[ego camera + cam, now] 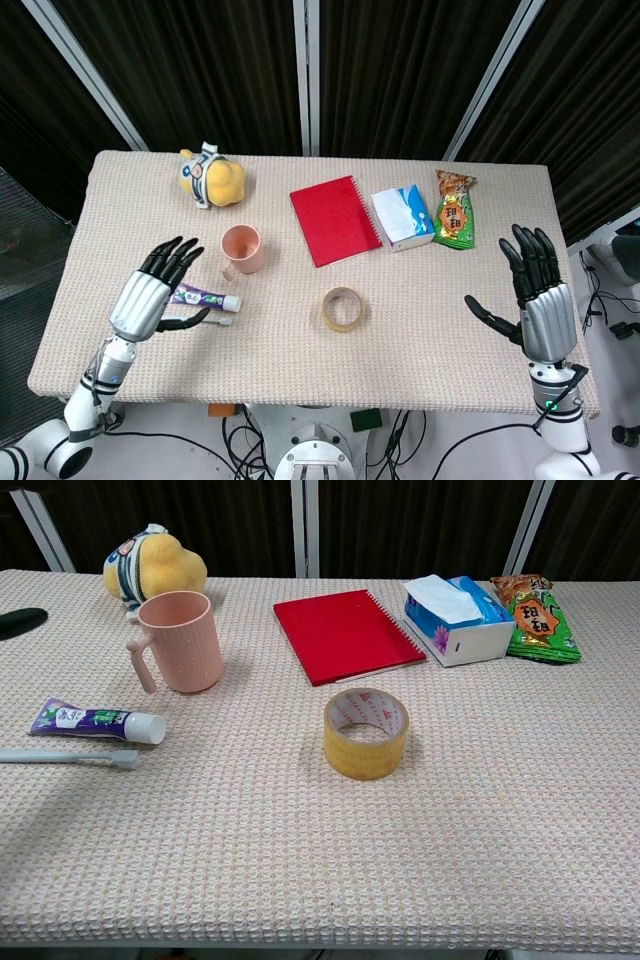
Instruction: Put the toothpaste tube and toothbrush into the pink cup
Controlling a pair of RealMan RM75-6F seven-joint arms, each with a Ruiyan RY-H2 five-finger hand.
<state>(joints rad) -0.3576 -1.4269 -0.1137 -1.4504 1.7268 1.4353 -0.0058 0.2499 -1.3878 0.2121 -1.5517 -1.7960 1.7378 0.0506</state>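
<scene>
1. The left hand [150,290] hangs at the lower left of the head view, over the left part of the beige woven-cloth bench [420,350]. It is released: fingers straight and spread, holding nothing, with the dark fingertips reaching toward the pink cup.
2. The right hand [540,305] is at the lower right of the head view, near the bench's front right corner. It too is released, fingers up and apart, thumb out to the side, holding nothing.
3. The purple-and-white toothpaste tube with a white cap [95,721] lies flat at the left of the chest view, cap pointing right, in front of the cup and apart from it.
4. The white toothbrush [70,757] lies just below the tube, roughly parallel to it, head end to the right.
5. The pink plastic cup with a handle [180,640] stands upright at the upper left of the chest view, handle to the left.
6. Further things on the bench: a yellow plush toy [150,565] behind the cup, a red spiral notebook [345,635], a roll of yellowish tape [366,733] at centre, a blue-and-white tissue box [458,620] and a green snack packet [535,615] at the upper right.
</scene>
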